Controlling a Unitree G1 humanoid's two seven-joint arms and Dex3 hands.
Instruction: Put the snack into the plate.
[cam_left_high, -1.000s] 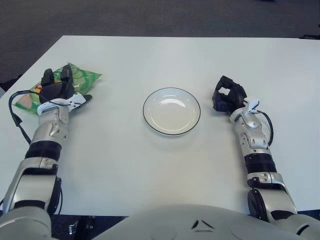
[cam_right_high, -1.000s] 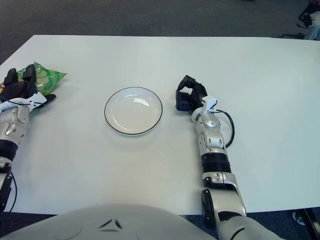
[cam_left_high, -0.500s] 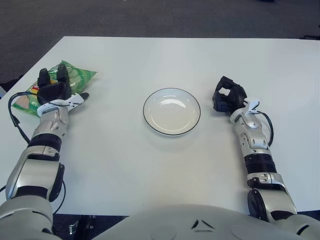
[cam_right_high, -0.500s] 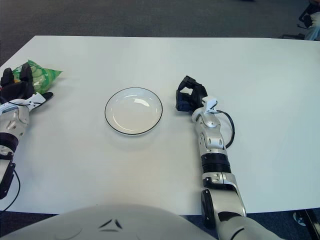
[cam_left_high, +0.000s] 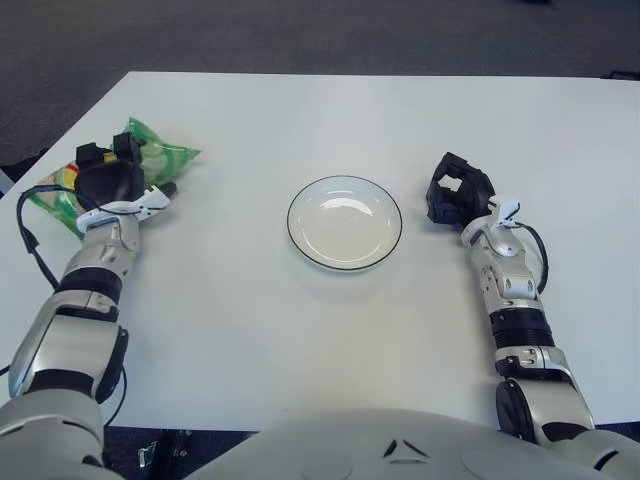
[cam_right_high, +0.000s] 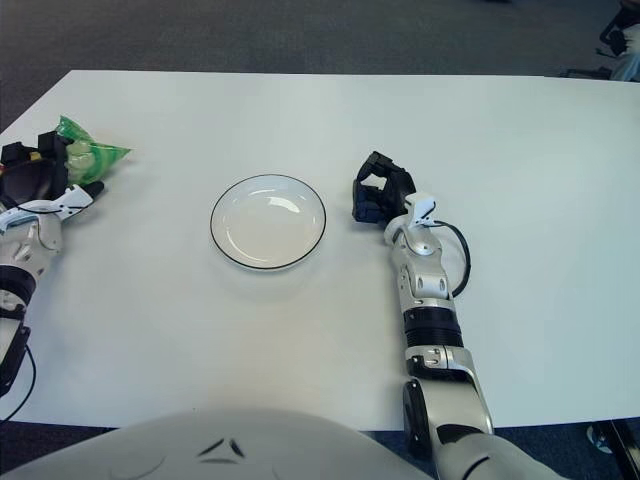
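Observation:
A green snack bag (cam_left_high: 152, 158) lies at the table's far left. My left hand (cam_left_high: 108, 177) is on top of it, with its black fingers curled down into the bag and the foil bunched up around them. The white plate (cam_left_high: 344, 222) with a dark rim stands bare in the middle of the table, well to the right of the bag. To the right of the plate is my right hand (cam_left_high: 455, 195), holding nothing, fingers curled in.
The white table (cam_left_high: 330, 340) runs wide around the plate. Its left edge lies close to the bag. Dark carpet shows beyond the far edge.
My left hand's fingers have closed down onto the snack bag, which has crumpled and shifted slightly. The right hand and plate have not moved.

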